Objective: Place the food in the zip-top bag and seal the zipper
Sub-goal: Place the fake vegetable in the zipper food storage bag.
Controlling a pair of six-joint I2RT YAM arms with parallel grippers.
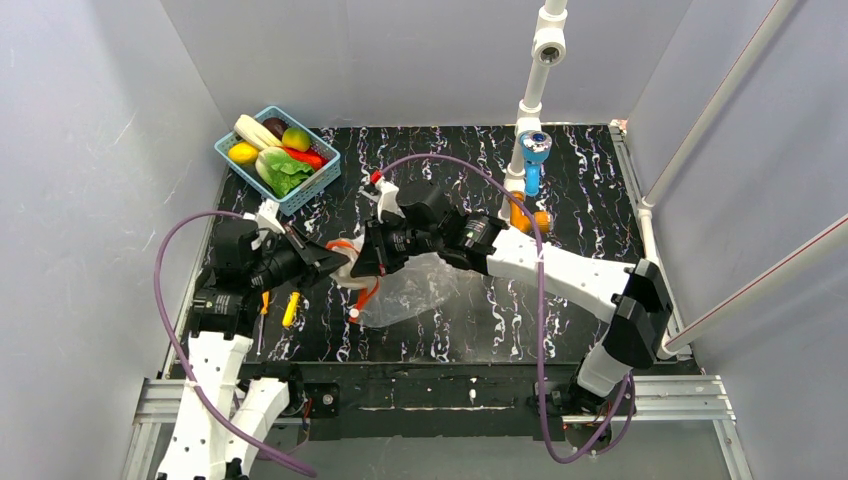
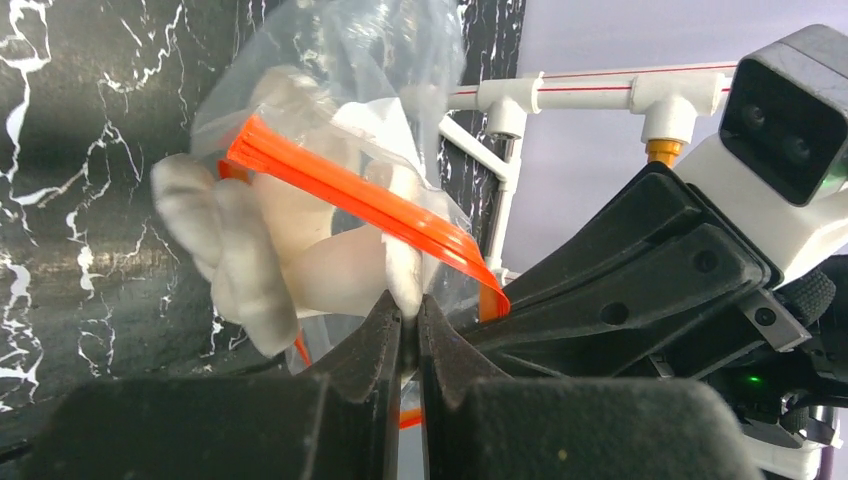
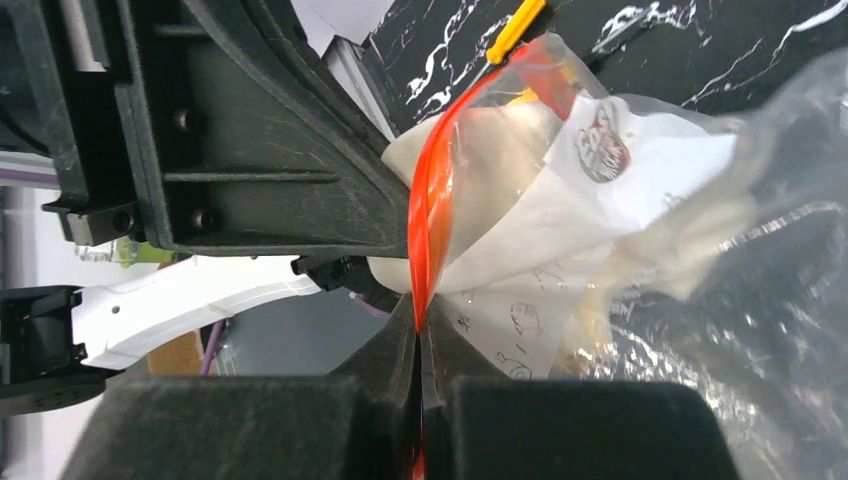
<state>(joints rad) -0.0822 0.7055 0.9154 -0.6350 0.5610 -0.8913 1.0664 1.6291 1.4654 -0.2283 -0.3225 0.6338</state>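
zip-top bag [image 1: 420, 295] mouth faces left, zipper [image 3: 432, 200] running near-to-far | my left gripper [image 2: 405, 320] pinches soft white food item, right gripper [image 3: 417, 330] clamps zipper | black marbled table [image 1: 560, 190], grey walls [image 1: 100, 120]

The only print is on the white label [image 3: 650, 175] inside the clear bag [image 3: 760, 300], seen from the right wrist. It has a round red-and-dark logo [image 3: 602, 150] whose pale letters are too blurred to read, and the faint small marks [image 3: 520, 320] nearer are also illegible.
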